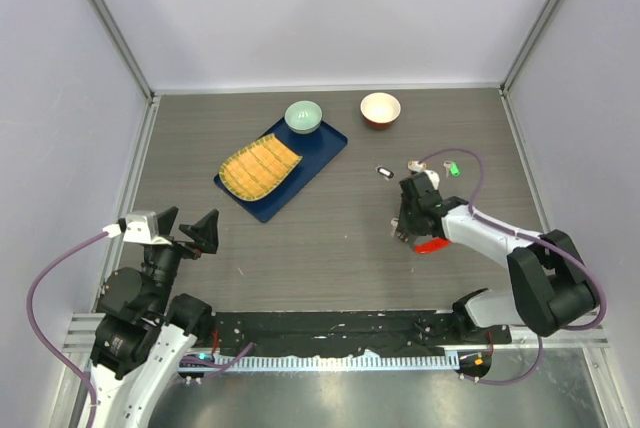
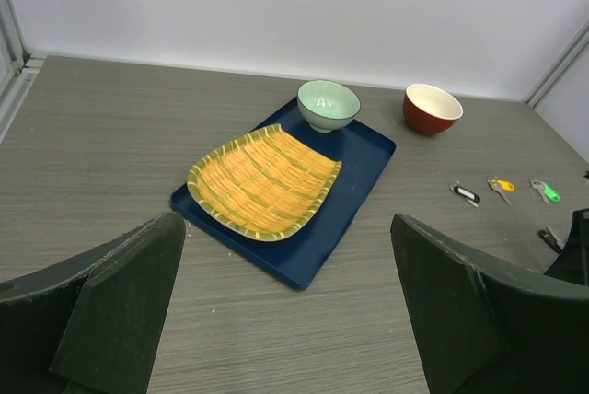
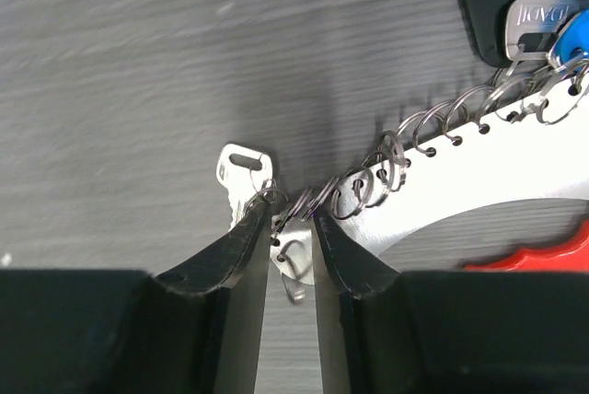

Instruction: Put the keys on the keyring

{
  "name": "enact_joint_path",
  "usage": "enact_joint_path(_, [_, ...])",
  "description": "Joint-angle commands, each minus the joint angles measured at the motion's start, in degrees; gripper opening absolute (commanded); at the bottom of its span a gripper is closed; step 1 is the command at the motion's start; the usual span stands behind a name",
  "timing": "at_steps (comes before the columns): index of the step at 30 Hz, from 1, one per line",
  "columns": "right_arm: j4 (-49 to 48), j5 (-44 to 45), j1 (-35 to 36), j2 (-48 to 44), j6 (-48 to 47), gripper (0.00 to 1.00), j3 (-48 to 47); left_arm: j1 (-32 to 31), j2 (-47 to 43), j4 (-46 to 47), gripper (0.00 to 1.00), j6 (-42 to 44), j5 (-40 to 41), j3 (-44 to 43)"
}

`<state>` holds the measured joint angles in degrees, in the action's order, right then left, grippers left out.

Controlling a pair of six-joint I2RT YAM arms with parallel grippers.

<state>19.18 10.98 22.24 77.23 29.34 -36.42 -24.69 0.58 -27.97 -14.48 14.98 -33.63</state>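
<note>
We take the keyring (image 3: 433,127) as our mark. Its silver rings make one long line along a curved white strip. In the right wrist view it starts in the gap between the right fingers (image 3: 216,311) and climbs up and to the right to the blue tag (image 3: 572,44) at the other end. The red loop (image 3: 543,254) lies off to one side of that line. So the right fingers sit at the very end of the keyring. A bare silver key (image 3: 241,166) hangs at that end, just outside one finger. The fingers stand only narrowly apart with the last rings between them, and we cannot tell whether they already pinch the metal.

The loose keys lie on the desk (image 1: 330,248) on the far side of the keyring. The black key (image 2: 466,193), the yellow key (image 2: 500,186) and the green key (image 2: 548,192) form a short row near it, not touching it. The left fingers (image 2: 101,311) are spread wide and hold nothing, well apart from the keyring on its left.

We judge the right arm much the nearer to both. The coming move turns on holding that end steady while a key is brought to it.
</note>
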Motion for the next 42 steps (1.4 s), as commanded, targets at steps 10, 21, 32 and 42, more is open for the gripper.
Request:
enact_joint_path(10, [4.7, 5.0, 20.0, 1.2, 8.4, 0.64, -7.5, 0.0, -2.0, 0.3, 1.0, 0.8, -0.4, -1.2])
enact_joint_path(21, [7.4, -2.5, 20.0, -8.2, 2.8, 0.59, -1.1, 0.4, 3.4, 0.6, 1.0, 0.7, -5.2, -1.3])
enact_joint_path(32, [-0.7, -7.8, 20.0, -4.9, -3.4, 0.49, 1.4, 0.4, 5.5, 0.4, 1.0, 0.5, -7.2, -1.2])
enact_joint_path(42, [-2.3, -8.8, 20.0, -2.6, -8.7, 0.46, 0.7, 0.4, 7.2, 0.5, 1.0, 0.7, -8.4, -1.2])
